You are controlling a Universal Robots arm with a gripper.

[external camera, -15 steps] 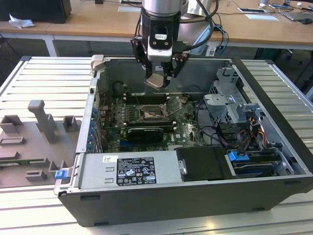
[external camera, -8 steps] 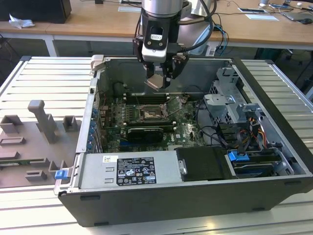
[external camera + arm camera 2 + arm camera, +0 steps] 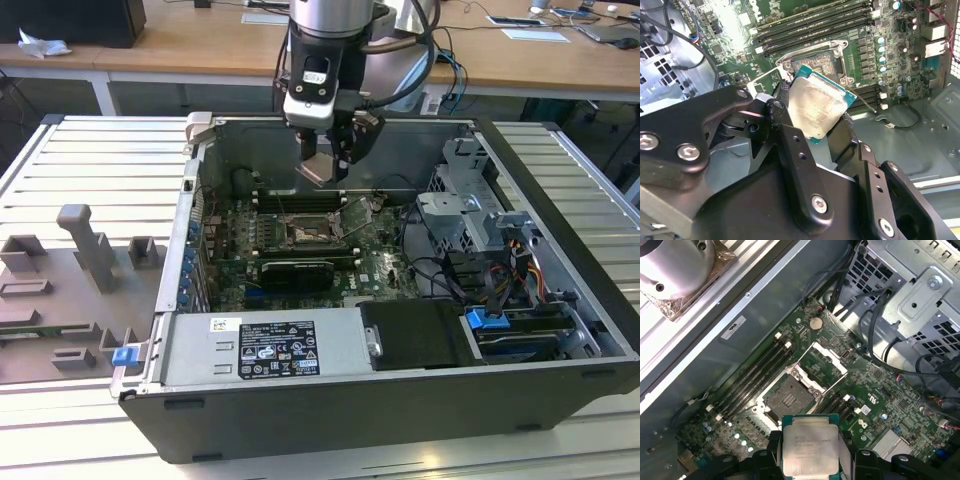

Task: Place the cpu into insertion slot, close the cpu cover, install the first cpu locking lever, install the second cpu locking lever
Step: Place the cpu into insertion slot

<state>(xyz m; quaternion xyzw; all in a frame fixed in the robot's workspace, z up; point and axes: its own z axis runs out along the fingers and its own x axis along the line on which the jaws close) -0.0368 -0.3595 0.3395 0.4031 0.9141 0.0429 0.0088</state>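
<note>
Open computer case (image 3: pixel 300 420) lies on the tabletop (image 3: pixel 90 160), with the motherboard (image 3: pixel 385 275) exposed. The gripper (image 3: pixel 326 165) hangs above the board, its jaws pinching the cpu (image 3: pixel 810 450) by its edges, apart from the socket. The cpu cover (image 3: pixel 832 358) stands raised and the insertion slot (image 3: pixel 788 399) is bare. Judgement: no step complete; seating, cover and both levers outstanding.

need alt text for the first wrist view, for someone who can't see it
The gripper holds the cpu by its edges, metal face to the camera, over a green motherboard inside a computer case. Beyond it the insertion slot sits empty, with the cpu cover swung open beside it and long black memory slots alongside.
</note>
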